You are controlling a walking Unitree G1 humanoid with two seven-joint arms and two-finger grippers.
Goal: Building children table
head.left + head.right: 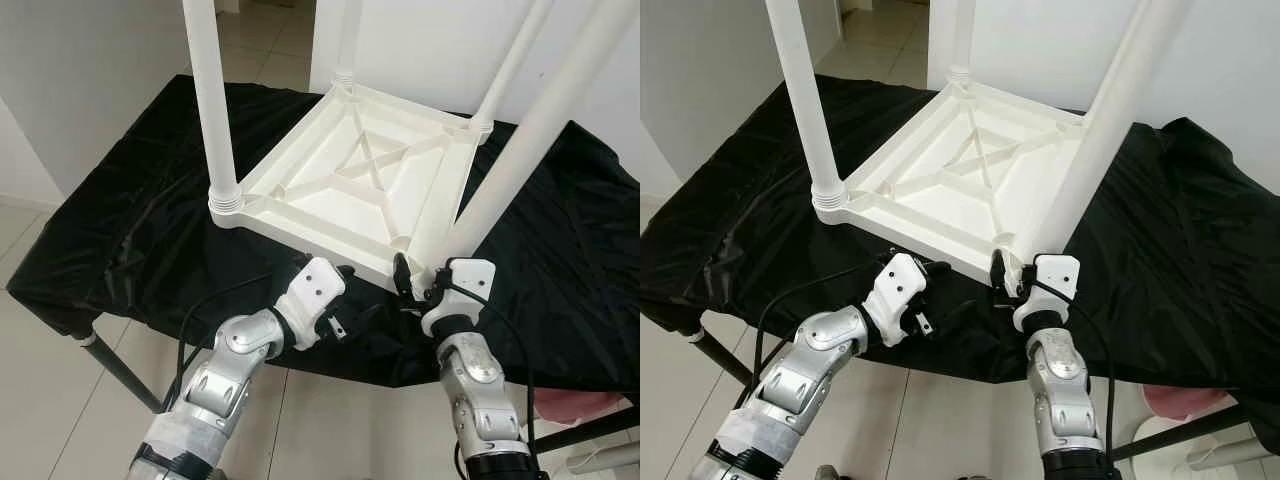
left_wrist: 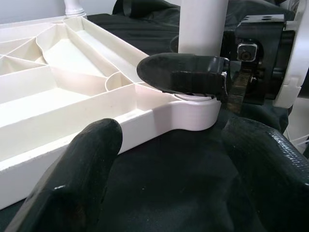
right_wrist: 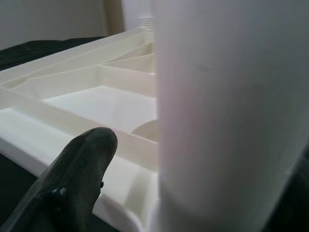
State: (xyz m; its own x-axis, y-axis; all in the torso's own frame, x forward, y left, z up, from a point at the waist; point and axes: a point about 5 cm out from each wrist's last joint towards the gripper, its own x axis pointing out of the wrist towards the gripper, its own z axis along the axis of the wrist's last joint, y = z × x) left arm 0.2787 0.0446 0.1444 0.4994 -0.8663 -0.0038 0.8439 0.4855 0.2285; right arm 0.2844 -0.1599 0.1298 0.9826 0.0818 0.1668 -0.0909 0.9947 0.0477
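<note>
We are looking at the white table top [image 1: 360, 180] lying upside down on the black-covered counter [image 1: 120, 240]. Its near leg [image 1: 540, 130] is standing up from the corner closest to us. Our right gripper [image 1: 412, 280] is at that leg's foot, jaws seemingly open around it, though it is hard to see. Our left gripper [image 1: 340, 300] is waiting just beside that corner, jaws open.

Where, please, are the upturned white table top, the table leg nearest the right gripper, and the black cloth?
table top [image 1: 372, 200], left eye view, ribbed underside
table leg [image 1: 520, 150], left eye view, mid shaft
black cloth [image 1: 130, 240], left eye view, left part
</note>
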